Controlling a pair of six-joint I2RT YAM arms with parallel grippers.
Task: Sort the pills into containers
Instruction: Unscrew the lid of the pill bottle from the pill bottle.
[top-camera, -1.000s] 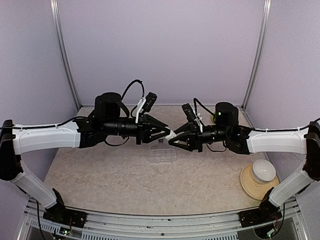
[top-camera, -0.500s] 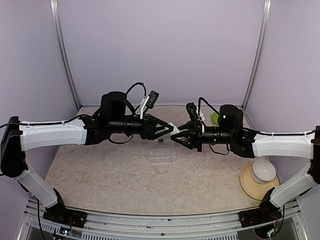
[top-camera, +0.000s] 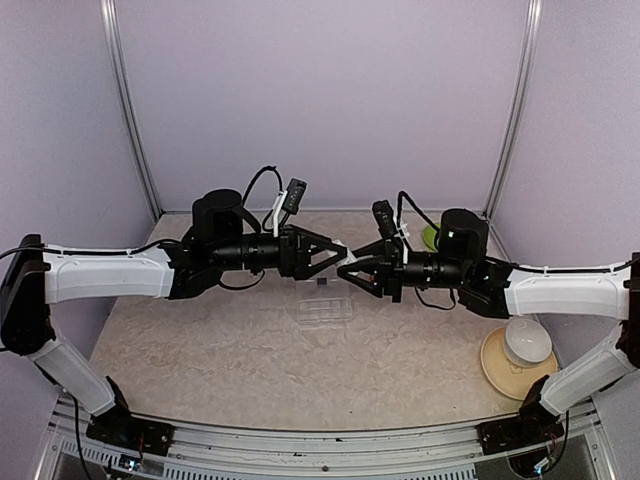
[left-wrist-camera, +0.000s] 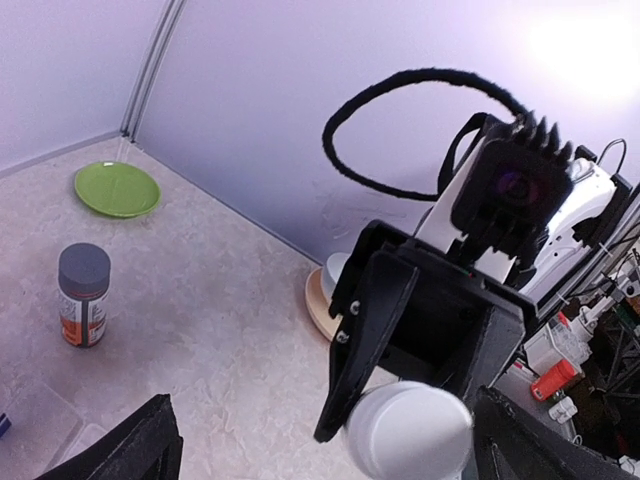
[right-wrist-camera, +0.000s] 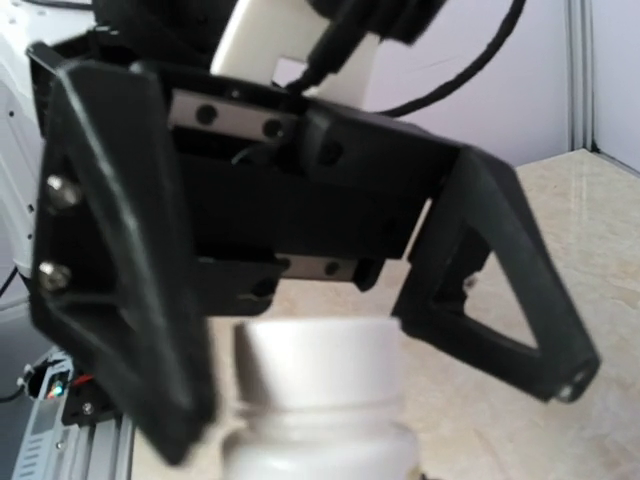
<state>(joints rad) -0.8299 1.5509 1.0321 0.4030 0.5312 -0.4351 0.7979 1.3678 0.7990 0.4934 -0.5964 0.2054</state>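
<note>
Well, the clear, flat pill box (top-camera: 325, 310) lies on the counter (top-camera: 200, 350) mid-scene, just below where the arms meet. The right fingers (left-wrist-camera: 362, 340) grip a white bottle (right-wrist-camera: 320, 400). The left fingers (left-wrist-camera: 140, 445) stand wide about its cap, drawn slightly further left than half a second ago.

The top view looks down from above and behind the arm bases toward the back wall, far enough off to take in the whole bench (top-camera: 220, 340). The left wrist camera sits just behind the left hand (top-camera: 333, 260) and faces the right hand (top-camera: 352, 273) at close range. The right wrist camera looks back the opposite way, so near that the left hand fills its frame. All three views share the white bottle (right-wrist-camera: 318, 390). The top and left wrist views also share the green plate (left-wrist-camera: 117, 189).
</note>
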